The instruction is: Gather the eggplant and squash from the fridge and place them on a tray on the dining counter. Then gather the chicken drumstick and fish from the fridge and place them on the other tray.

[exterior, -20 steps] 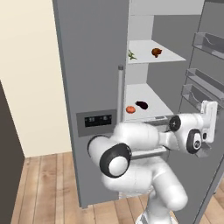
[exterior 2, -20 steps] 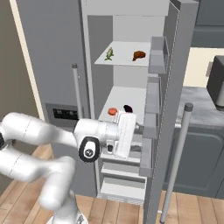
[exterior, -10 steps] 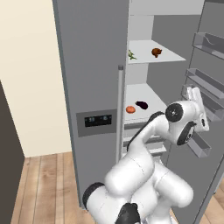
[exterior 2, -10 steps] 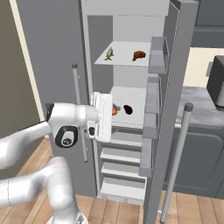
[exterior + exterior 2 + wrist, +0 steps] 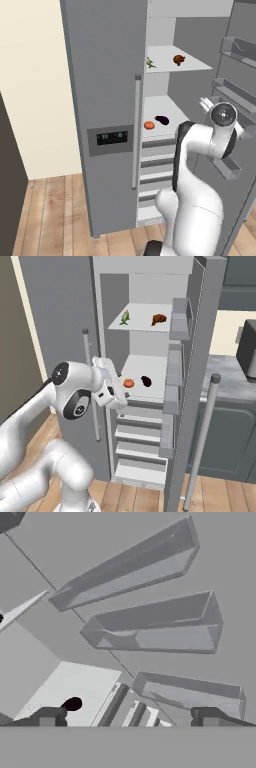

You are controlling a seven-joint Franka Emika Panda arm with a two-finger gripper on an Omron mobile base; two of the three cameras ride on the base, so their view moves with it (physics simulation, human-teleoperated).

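Fridge point(image 5: 110, 100) stands with its right door point(image 5: 200, 356) swung open. Middle shelf point(image 5: 150, 368) carries the eggplant point(image 5: 146, 381), dark and small, with a round orange-red item point(image 5: 128, 383) just beside it on its left; they are close but apart. Same pair in the left base view: eggplant point(image 5: 162, 119) toward the back, orange item point(image 5: 149, 125) nearer the shelf front. Upper shelf point(image 5: 145, 318) holds the green-yellow fish point(image 5: 125, 317) on the left, and the brown drumstick point(image 5: 159, 319) to the right, well apart.

Arm is raised in front of the open fridge, at about middle-shelf height. Tool point(image 5: 130, 714) has its jaws spread wide, nothing between them, touching nothing. Hand view looks, rolled, at the door bins point(image 5: 160, 627), three stacked, with the eggplant point(image 5: 73, 704) as a dark blob on the pale shelf near the left fingertip point(image 5: 49, 715). Drawers point(image 5: 137, 441) sit below the middle shelf.
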